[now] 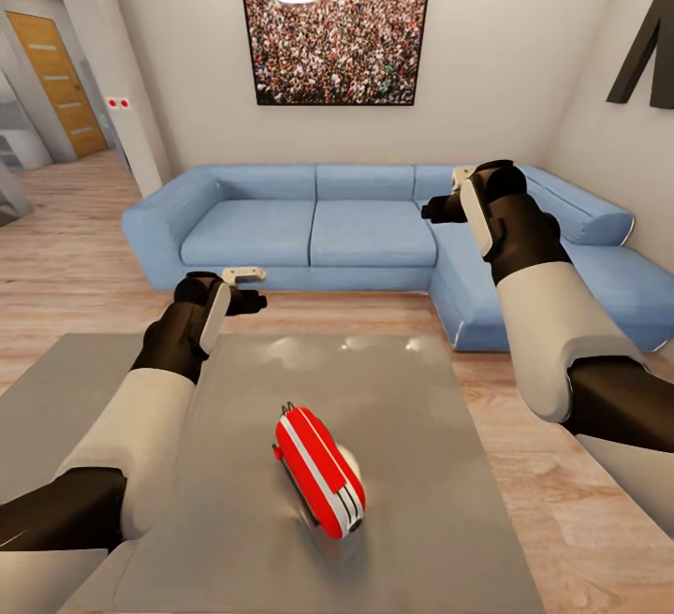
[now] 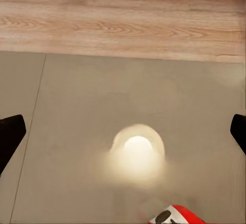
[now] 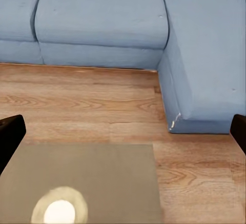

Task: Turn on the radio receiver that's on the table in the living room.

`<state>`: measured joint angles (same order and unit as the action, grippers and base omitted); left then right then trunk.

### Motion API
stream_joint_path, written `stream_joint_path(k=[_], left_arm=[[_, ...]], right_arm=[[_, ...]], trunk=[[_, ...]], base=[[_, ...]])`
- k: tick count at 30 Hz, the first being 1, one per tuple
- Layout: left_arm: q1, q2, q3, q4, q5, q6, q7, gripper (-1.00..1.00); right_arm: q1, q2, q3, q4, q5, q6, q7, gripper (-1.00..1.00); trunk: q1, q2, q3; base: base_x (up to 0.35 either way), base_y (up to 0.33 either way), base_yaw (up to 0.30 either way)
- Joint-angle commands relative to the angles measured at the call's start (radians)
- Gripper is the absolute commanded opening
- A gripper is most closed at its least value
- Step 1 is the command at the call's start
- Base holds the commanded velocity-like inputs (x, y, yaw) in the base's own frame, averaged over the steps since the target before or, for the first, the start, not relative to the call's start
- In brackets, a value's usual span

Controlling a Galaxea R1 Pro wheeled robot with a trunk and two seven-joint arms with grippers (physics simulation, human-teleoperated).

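Observation:
The red-and-white radio receiver (image 1: 318,469) lies on the glossy grey table (image 1: 402,389), near its middle; its red end shows in the left wrist view (image 2: 177,216). My left gripper (image 1: 253,288) hovers open over the table's far left part, beyond the radio and apart from it. In the left wrist view the left gripper (image 2: 123,134) has its fingertips (image 2: 10,137) spread wide above the table top (image 2: 102,96). My right gripper (image 1: 445,193) is raised higher, open, past the table's far right corner. The right gripper (image 3: 123,131) looks down on the table corner (image 3: 92,172) and the floor.
A blue corner sofa (image 1: 318,221) stands behind the table and runs down the right side (image 3: 102,19). A strip of light wood floor (image 1: 356,310) lies between them. A crowd photo (image 1: 335,34) hangs on the wall. A wooden door (image 1: 61,80) is at far left.

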<state>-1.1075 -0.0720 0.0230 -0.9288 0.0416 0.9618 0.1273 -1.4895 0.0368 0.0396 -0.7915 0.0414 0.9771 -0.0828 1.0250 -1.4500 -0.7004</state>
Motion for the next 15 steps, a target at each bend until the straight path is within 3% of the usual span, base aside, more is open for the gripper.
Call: stream_joint_path(k=[1,15], left_arm=[[0.000,0.000,0.000,-0.001,0.000,0.000,0.000,1.00],[0.000,0.000,0.000,-0.004,0.000,-0.002,-0.001,1.00]], right_arm=[[0.000,0.000,0.000,0.000,0.000,0.000,0.000,1.00],[0.000,0.000,0.000,0.009,0.000,-0.001,0.001,1.00]], trunk=[[0.000,0.000,0.000],[0.000,0.000,0.000]], base=[[0.167,0.000,0.000],[0.024,0.000,0.000]])
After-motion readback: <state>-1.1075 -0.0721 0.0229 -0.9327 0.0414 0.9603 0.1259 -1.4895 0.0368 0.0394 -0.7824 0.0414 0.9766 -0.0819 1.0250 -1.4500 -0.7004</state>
